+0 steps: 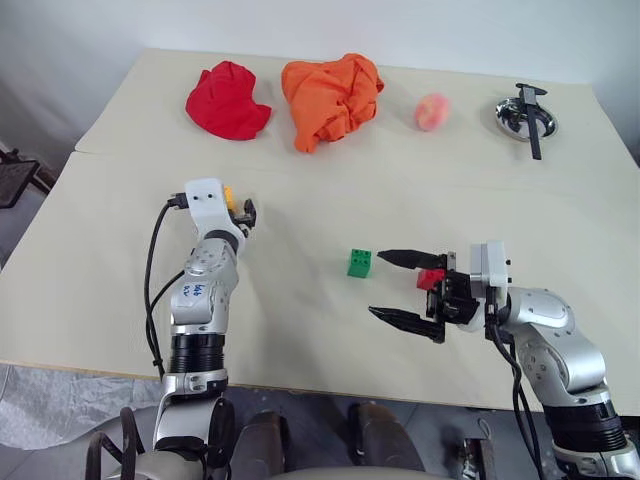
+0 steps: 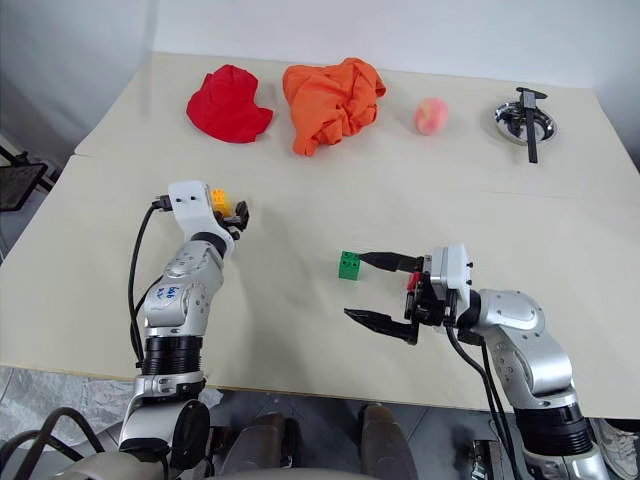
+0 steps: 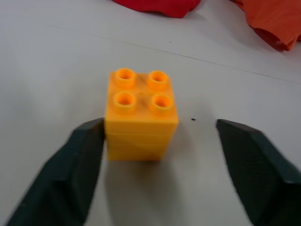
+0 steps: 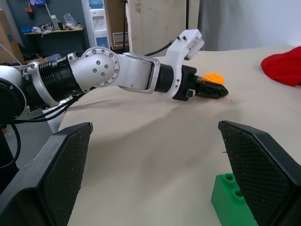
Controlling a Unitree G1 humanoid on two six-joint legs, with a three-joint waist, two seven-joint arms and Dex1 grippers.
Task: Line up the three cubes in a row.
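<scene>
Small yellow-orange studded plastic brick (image 3: 141, 115) sits on the desk (image 1: 300, 330), between the left gripper (image 3: 157, 174) jaws: one touching, one apart. Step: grasping it. Next: finish closing, carry toward green brick (image 1: 360, 262) and red brick (image 1: 431, 279). Right gripper (image 1: 405, 288) jaws apart.

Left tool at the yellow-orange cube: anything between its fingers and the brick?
Nothing visible. In the left wrist view the yellow-orange cube sits upright on bare table between the left tool fingers: one finger is at its side, the other stands off with only bare table between.
</scene>
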